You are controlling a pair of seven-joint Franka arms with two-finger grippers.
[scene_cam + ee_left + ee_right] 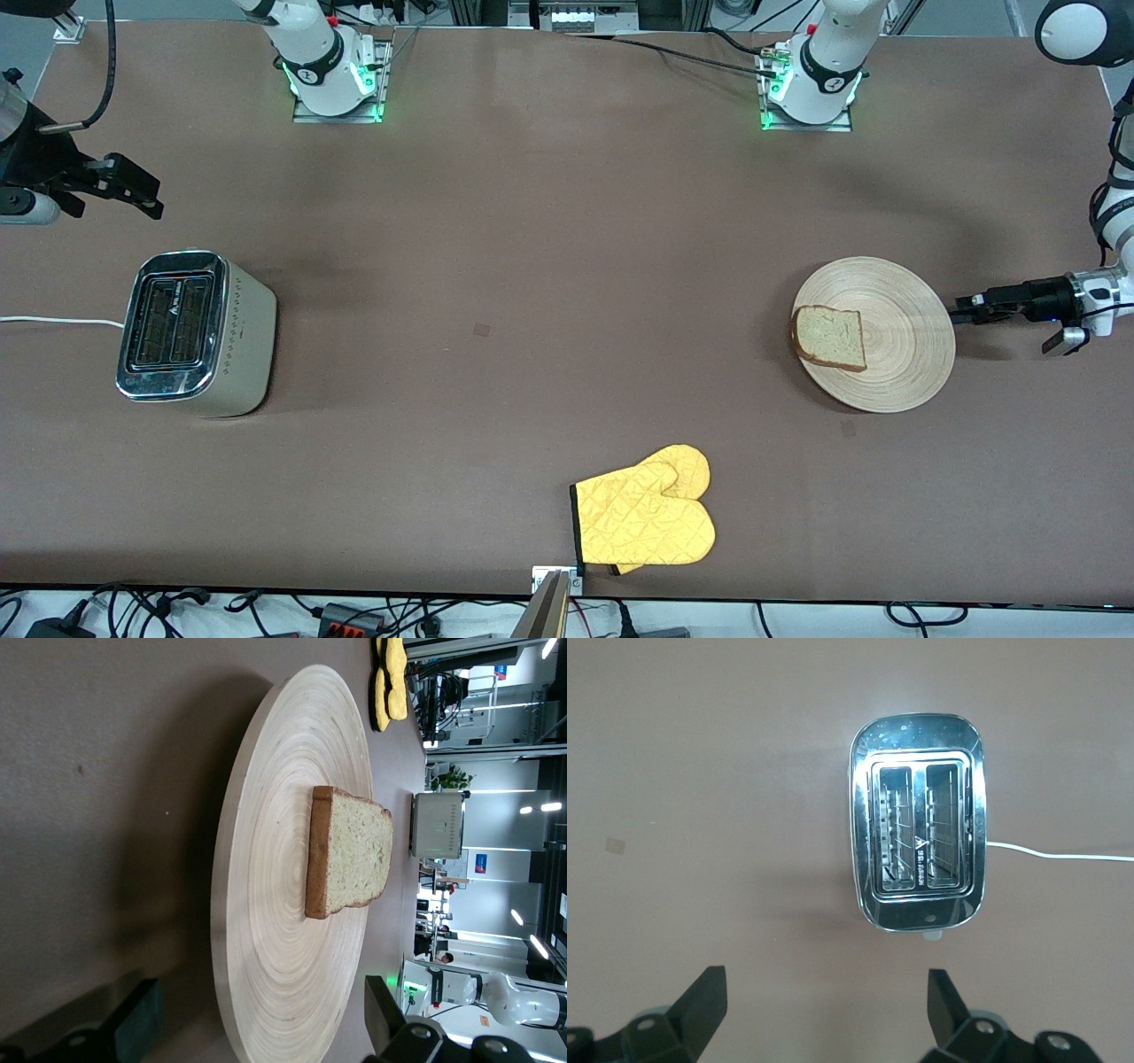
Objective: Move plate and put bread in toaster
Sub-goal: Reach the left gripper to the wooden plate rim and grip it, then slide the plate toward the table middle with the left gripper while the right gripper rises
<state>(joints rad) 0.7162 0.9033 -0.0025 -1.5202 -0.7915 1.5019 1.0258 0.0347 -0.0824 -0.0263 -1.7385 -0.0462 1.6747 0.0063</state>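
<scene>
The wooden plate (904,354) lies toward the left arm's end of the table, with the bread (831,337) flat on the part of it toward the toaster. My left gripper (961,312) is level with the plate's rim on the side away from the toaster. It is open, and in the left wrist view the plate (266,930) rim shows between the fingers of the left gripper (261,1020), untouched, with the bread (350,855) farther on. The toaster (195,332) stands at the right arm's end, slots up. My right gripper (158,200) hangs open over the table beside the toaster (917,846), empty.
A pair of yellow oven mitts (647,518) lies near the table's front edge, nearer to the front camera than the plate. The toaster's white cord (58,321) runs off the right arm's end of the table. A wide stretch of brown table (532,292) separates toaster and plate.
</scene>
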